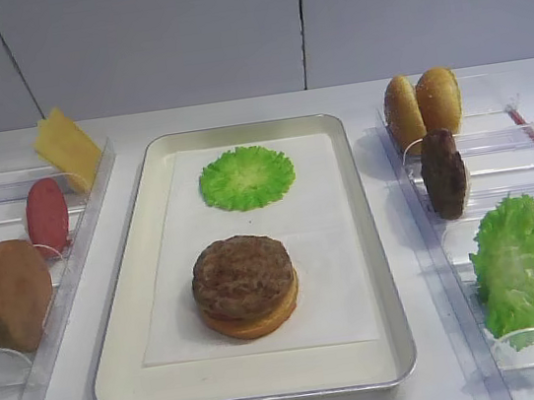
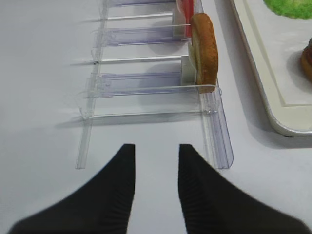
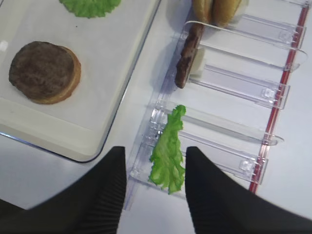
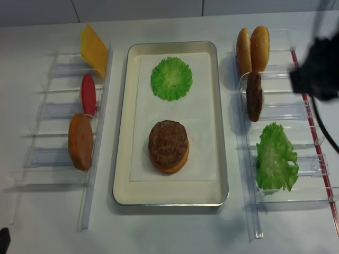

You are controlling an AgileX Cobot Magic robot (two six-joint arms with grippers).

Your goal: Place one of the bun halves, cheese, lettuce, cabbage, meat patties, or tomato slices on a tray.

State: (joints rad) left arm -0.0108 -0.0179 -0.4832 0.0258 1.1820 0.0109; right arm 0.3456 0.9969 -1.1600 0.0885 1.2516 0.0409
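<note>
The tray sits at the centre of the worktop, lined with white paper. On the liner you see a bun half with one meat patty stacked directly on it, and farther back a round ruffled green leaf lying flat, apart from the stack. Note the clear rack on the right: two bun halves stand on edge at its far end, the second meat patty stands on edge just in front of them, and the large lettuce leaf leans in the nearest slot. Note the clear rack on the left: the cheese slice leans at the far end, a tomato slice stands next, and another bun half stands nearest. The right hand hangs above the near end of the right rack with its fingers parted and nothing between them; the lettuce edge lies below the gap. The left hand hangs over bare worktop near the left rack's front end, fingers likewise parted and holding nothing.
</note>
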